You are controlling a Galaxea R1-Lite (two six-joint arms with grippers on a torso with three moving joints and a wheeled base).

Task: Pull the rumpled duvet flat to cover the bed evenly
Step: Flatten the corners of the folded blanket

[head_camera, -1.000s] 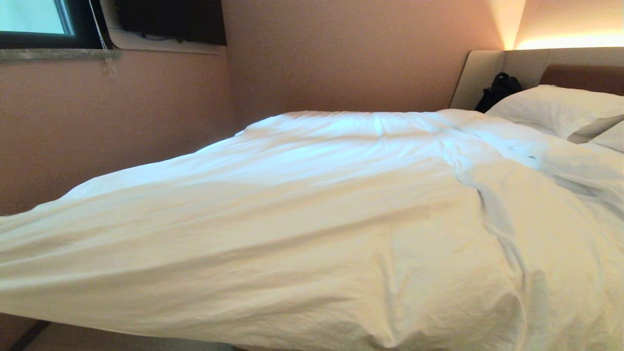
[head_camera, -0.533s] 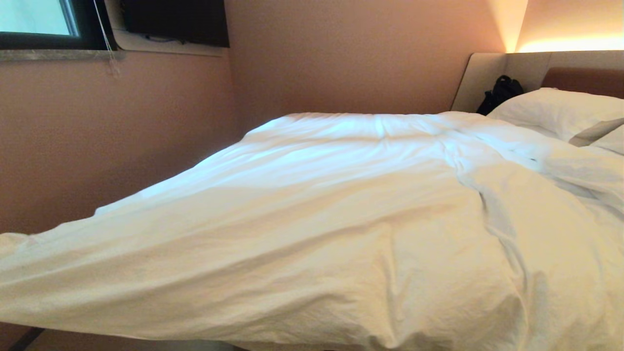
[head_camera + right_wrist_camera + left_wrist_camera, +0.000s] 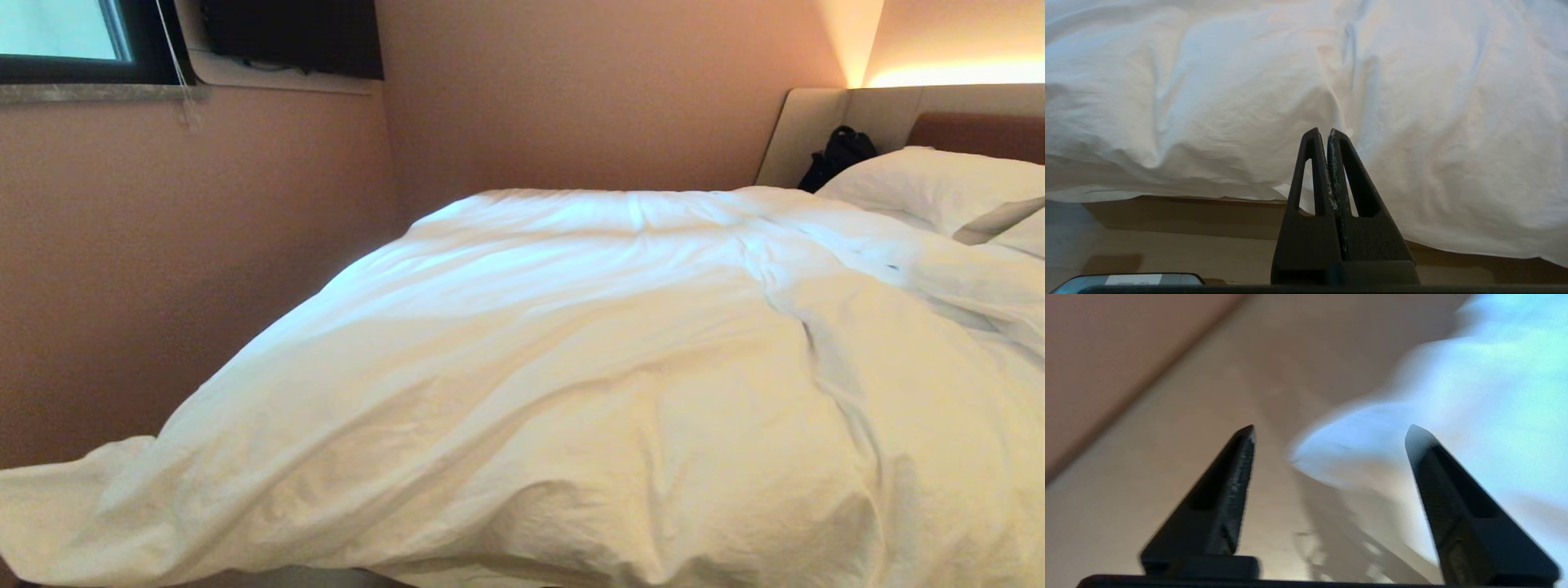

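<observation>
The duvet [image 3: 571, 367] lies over the bed [image 3: 824, 122], wrinkled, with a raised fold running from the middle toward the near right. Its near left corner [image 3: 73, 506] droops past the bed's edge toward the floor. At the far right, pillows [image 3: 931, 188] rest against the padded headboard, and a black bag [image 3: 837, 153] sits in the corner just left of them. A pink wall [image 3: 188, 245] closes off the far left side, with a window [image 3: 53, 28] and a dark screen [image 3: 290, 37] above it.

Neither arm shows in the head view. In the left wrist view, the left tool [image 3: 1331, 430] stands wide apart and empty, with a blurred lobe of the duvet just beyond its tips and bare floor [image 3: 1167, 457] below. In the right wrist view, the right tool [image 3: 1322, 132] is pressed closed on nothing, held low before the near edge of the duvet, which overhangs the tan base [image 3: 1180, 212].
</observation>
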